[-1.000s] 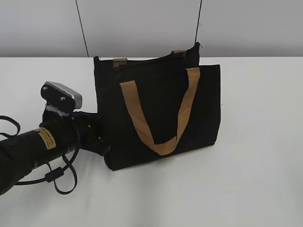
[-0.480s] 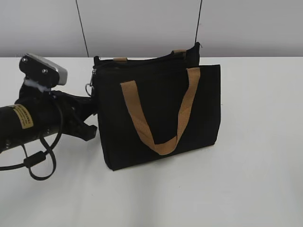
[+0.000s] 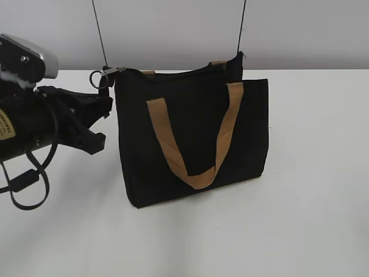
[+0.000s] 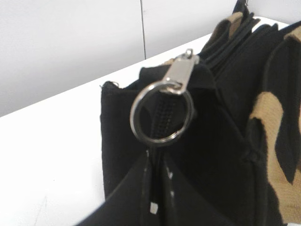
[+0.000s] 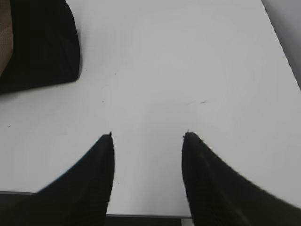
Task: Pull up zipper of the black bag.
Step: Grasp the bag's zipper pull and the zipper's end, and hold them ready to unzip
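Note:
The black bag (image 3: 253, 127) stands upright on the white table with a tan handle (image 3: 198, 178) hanging down its front. The zipper's silver pull tab (image 3: 113, 71) with its ring (image 3: 92, 77) sits at the bag's top left corner. In the left wrist view the tab (image 4: 181, 70) and ring (image 4: 137, 120) lie just beyond my left gripper (image 4: 157, 153), whose jaws are pressed together at the ring's lower edge. In the exterior view the left gripper (image 3: 105, 95) is beside the bag's left edge. My right gripper (image 5: 147, 136) is open and empty over bare table, with the bag's corner (image 5: 42, 47) at far left.
The white table (image 3: 311, 202) runs to a grey wall behind. Two thin dark cables (image 3: 99, 32) hang down the wall behind the bag. A black cable loop (image 3: 23, 184) hangs under my left arm.
My left gripper has risen along the bag's left edge, and the zipper pull and ring have gone up with it, from mid-height to the top corner. The bag still stands upright.

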Controlling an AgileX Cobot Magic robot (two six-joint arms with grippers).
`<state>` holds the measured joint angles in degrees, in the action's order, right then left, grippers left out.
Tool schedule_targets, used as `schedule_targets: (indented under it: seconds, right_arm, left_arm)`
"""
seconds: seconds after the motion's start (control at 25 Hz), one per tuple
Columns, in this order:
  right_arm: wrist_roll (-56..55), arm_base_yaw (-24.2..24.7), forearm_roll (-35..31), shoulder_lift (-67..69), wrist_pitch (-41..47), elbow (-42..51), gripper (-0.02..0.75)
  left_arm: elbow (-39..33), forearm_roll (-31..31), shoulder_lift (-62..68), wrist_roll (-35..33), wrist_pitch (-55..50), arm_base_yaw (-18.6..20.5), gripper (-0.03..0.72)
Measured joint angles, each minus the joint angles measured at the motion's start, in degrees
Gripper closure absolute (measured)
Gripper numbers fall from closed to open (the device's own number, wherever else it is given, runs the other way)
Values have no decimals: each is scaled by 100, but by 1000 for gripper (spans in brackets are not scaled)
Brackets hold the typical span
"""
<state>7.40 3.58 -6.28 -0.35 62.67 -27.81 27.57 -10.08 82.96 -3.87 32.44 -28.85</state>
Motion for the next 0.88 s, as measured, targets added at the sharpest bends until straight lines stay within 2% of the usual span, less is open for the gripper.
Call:
schedule_targets:
  seconds: [0.6, 0.72, 0.88]
  right_arm:
    - [0, 0, -25, 0, 0, 0, 369]
    - [6, 0, -335, 0, -6, 0, 369]
    - [619, 0, -1194, 286, -27, 0, 369]
  left_arm:
    - [-5, -12, -694, -438, -74, 9, 691]
    - [-5, -12, -691, -460, -74, 9, 691]
    - [-5, -12, -744, -481, -76, 9, 691]
